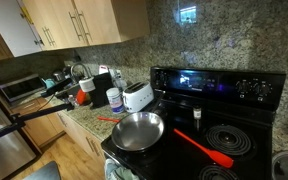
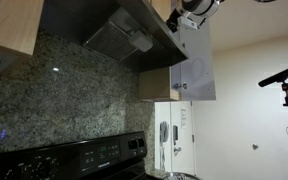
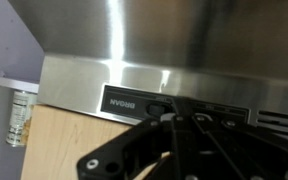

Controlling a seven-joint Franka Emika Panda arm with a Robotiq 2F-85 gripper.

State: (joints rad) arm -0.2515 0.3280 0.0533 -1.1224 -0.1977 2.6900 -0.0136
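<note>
wrist view, sweeping from the left: a small jar (image 3: 19,120) sits at the far edge against a grey wall, then a pale wooden panel (image 3: 64,145) fills the lower corner. next comes the range hood (image 3: 164,40), a broad sheet of brushed steel across the whole top, and under it the dark control strip (image 3: 199,104) with a small badge (image 3: 121,101) at its left end.

now the middle, and here's the tool (image 3: 179,122). its two fingers are pressed together with nothing between them, and the tips point straight at the strip's lower edge. that's the relation that counts: the strip lies dead ahead of the tips, with its long axis running side to side across the tool's line of approach. touching or a hair short? cannot tell from here.

further right, the vent slots (image 3: 279,118) close off the strip.

in an exterior view the tool (image 2: 196,6) hangs high at the hood's right end, just beside a grey cabinet (image 2: 192,65), well above the stove (image 2: 74,160).
</note>
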